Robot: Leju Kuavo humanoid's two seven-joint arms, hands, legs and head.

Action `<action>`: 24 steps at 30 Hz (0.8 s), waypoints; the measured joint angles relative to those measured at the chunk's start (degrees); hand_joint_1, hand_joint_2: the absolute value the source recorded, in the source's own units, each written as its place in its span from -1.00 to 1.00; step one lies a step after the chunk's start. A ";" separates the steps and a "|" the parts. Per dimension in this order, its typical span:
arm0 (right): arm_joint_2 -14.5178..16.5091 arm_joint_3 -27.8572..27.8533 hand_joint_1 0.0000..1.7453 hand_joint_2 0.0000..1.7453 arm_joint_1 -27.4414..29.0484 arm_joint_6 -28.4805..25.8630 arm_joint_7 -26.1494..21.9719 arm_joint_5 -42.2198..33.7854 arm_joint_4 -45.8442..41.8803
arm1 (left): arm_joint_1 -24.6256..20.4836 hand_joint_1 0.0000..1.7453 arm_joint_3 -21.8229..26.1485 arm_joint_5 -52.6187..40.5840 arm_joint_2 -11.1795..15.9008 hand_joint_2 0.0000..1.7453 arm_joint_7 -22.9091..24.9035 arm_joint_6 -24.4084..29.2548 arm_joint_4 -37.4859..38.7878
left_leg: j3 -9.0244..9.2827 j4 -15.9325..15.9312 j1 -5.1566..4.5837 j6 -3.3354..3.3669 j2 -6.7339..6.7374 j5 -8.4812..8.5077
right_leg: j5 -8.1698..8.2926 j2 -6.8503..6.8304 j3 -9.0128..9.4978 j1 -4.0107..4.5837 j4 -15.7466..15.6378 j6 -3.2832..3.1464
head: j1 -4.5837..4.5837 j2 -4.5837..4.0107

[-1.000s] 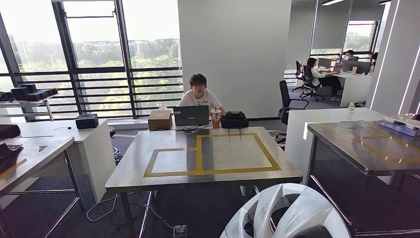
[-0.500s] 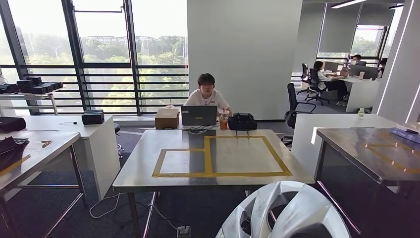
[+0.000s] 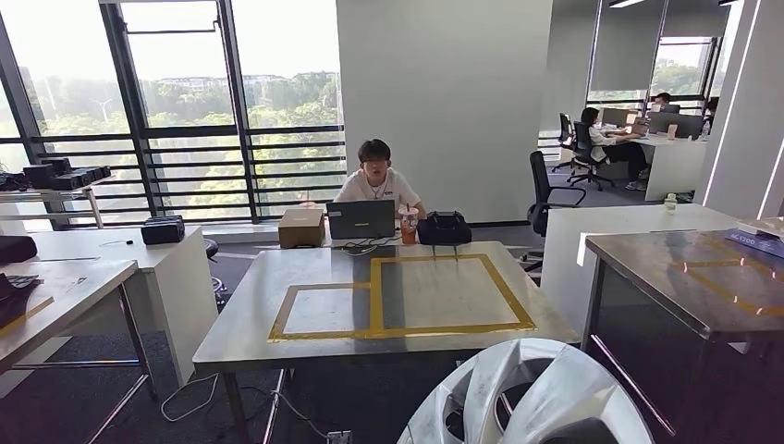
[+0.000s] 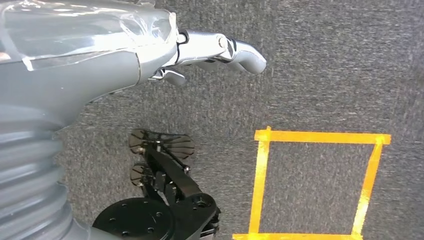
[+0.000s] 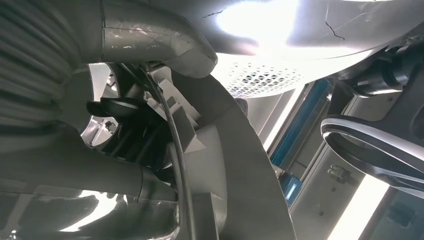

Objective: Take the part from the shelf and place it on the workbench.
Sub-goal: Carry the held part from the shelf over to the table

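The silver spoked wheel-cover part sits clamped against the right hand, whose fingers wrap its rim, well short of the grey steel workbench with yellow tape squares. The left hand hangs over grey carpet, fingers loosely extended, holding nothing.

Glossy silver part, dull brushed-metal workbench, rough grey carpet

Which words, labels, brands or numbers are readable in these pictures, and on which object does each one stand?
Blue box on the right-hand table: it carries white print, too small and blurred to read.
Laptop, cardboard box, drink cup at the far edge of the middle workbench: no text can be made out.
Silver part: no marking visible.
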 joint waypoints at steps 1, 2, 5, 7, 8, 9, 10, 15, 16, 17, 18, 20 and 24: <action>0.00 0.06 1.00 1.00 0.04 0.00 0.00 -0.02 0.00 | 0.03 -1.00 0.00 0.05 0.01 1.00 0.04 -0.04 -0.01 | 1.29 -3.72 -0.03 0.22 0.00 2.66 | -0.37 0.03 0.57 0.03 -0.01 0.12 | -0.01 -0.01; 0.00 0.10 1.00 1.00 0.04 0.00 -0.01 -0.03 0.00 | 0.07 -1.00 0.01 0.08 0.02 1.00 0.08 -0.08 -0.04 | 2.94 -7.63 -0.14 0.56 0.00 4.79 | -0.74 0.05 1.00 0.07 -0.04 0.26 | -0.01 -0.01; 0.00 0.12 1.00 1.00 0.03 -0.01 -0.03 -0.10 -0.01 | 0.19 -1.00 0.01 0.15 0.07 1.00 0.16 -0.33 -0.28 | 5.86 -13.49 -0.77 1.69 0.14 6.02 | -1.56 0.11 1.49 0.32 -0.13 1.05 | 0.00 -0.02; 0.00 0.12 1.00 1.00 0.05 -0.03 -0.03 -0.13 -0.05 | 0.32 -1.00 -0.01 0.17 0.03 1.00 0.19 -0.47 -0.48 | 6.29 -14.11 -0.79 2.25 0.17 5.82 | -1.86 0.00 1.60 0.32 -0.21 1.62 | -0.03 0.01; 0.00 0.11 1.00 1.00 0.01 -0.03 -0.03 -0.13 -0.08 | 0.38 -1.00 -0.01 0.18 -0.01 1.00 0.19 -0.50 -0.56 | 6.71 -14.62 -0.66 2.57 0.14 5.85 | -2.17 -0.08 1.40 0.35 0.29 1.79 | -0.01 0.01; 0.00 0.10 1.00 1.00 -0.11 -0.04 -0.04 -0.14 -0.11 | 0.41 -1.00 -0.02 0.19 -0.05 1.00 0.19 -0.52 -0.60 | 7.20 -15.15 -0.53 2.89 0.14 5.88 | -2.86 -0.16 0.63 0.39 1.88 1.81 | 0.03 0.01; 0.00 0.09 1.00 1.00 -0.22 -0.04 -0.05 -0.14 -0.13 | 0.41 -1.00 -0.02 0.19 -0.09 1.00 0.19 -0.54 -0.61 | 7.67 -15.56 -0.38 3.17 0.15 5.86 | -3.94 -0.22 -1.04 0.39 4.88 1.69 | 0.13 0.01; -0.03 0.44 1.00 1.00 -0.37 -0.15 0.14 -0.25 -0.01 | 0.43 -1.00 -0.02 0.22 -0.13 1.00 0.30 -0.55 -0.60 | 9.01 -15.58 -0.48 3.36 -0.16 4.51 | -4.75 -0.21 -9.59 0.08 15.58 2.58 | 0.39 0.01; -0.02 0.53 1.00 1.00 -0.39 -0.18 0.18 -0.30 0.02 | 0.44 -1.00 -0.03 0.26 -0.14 1.00 0.35 -0.55 -0.60 | 9.57 -15.52 -0.45 3.17 -0.29 4.08 | -2.54 -0.22 -8.39 -0.04 11.96 3.10 | 0.43 0.01; 0.00 0.60 1.00 1.00 -0.43 -0.20 0.20 -0.34 0.04 | 0.45 -1.00 -0.03 0.28 -0.13 1.00 0.40 -0.55 -0.60 | 10.06 -15.42 -0.44 2.92 -0.39 3.57 | -0.19 -0.27 -6.65 -0.15 7.45 3.49 | 0.48 0.01; 0.03 0.64 1.00 1.00 -0.49 -0.20 0.21 -0.39 0.05 | 0.45 -1.00 -0.03 0.33 -0.13 1.00 0.44 -0.55 -0.61 | 10.46 -15.20 -0.56 2.60 -0.47 2.96 | 1.47 -0.27 -4.96 -0.17 3.72 3.49 | 0.52 0.00; 0.14 0.70 1.00 1.00 -0.59 -0.21 0.25 -0.45 0.06 | 0.50 -1.00 -0.02 0.49 -0.10 1.00 0.50 -0.55 -0.63 | 10.72 -14.90 -0.79 1.96 -0.51 1.93 | 2.59 -0.24 -3.18 -0.04 0.26 2.64 | 0.50 -0.01; 0.39 0.81 1.00 1.00 -0.69 -0.26 0.51 -0.52 0.05 | 0.51 -1.00 -0.03 0.98 -0.01 1.00 0.67 -0.56 -0.87 | 10.57 -13.30 -0.44 0.84 -0.22 0.16 | 1.67 0.02 -2.24 -0.20 0.17 0.79 | 0.28 0.02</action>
